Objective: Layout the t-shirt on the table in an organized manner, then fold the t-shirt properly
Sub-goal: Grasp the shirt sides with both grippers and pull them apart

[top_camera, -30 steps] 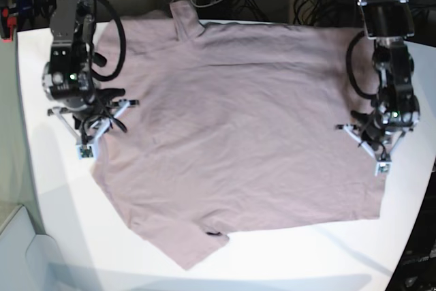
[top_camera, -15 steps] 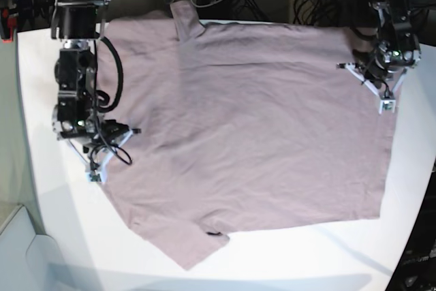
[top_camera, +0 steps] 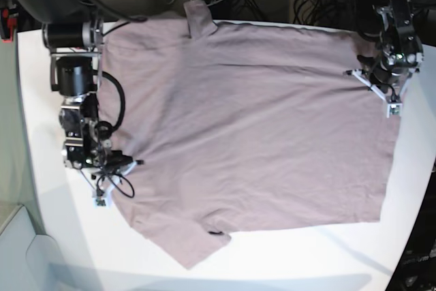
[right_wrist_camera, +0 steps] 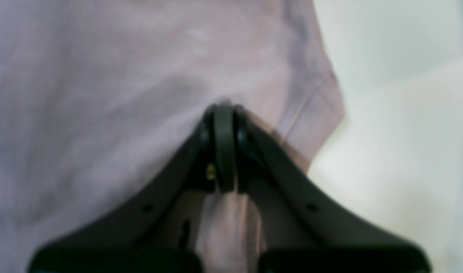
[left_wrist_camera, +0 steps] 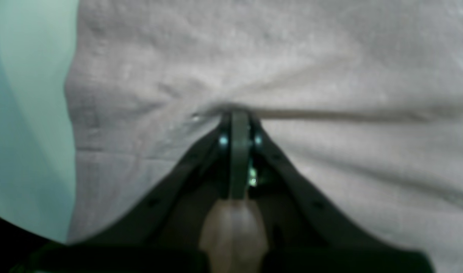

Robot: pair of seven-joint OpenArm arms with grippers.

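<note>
Base view: t-shirt still being smoothed, I judge; both arms' jaws together; next, straighten its edges.

Legible texts, labels, brands, numbers or signs: 0.
</note>
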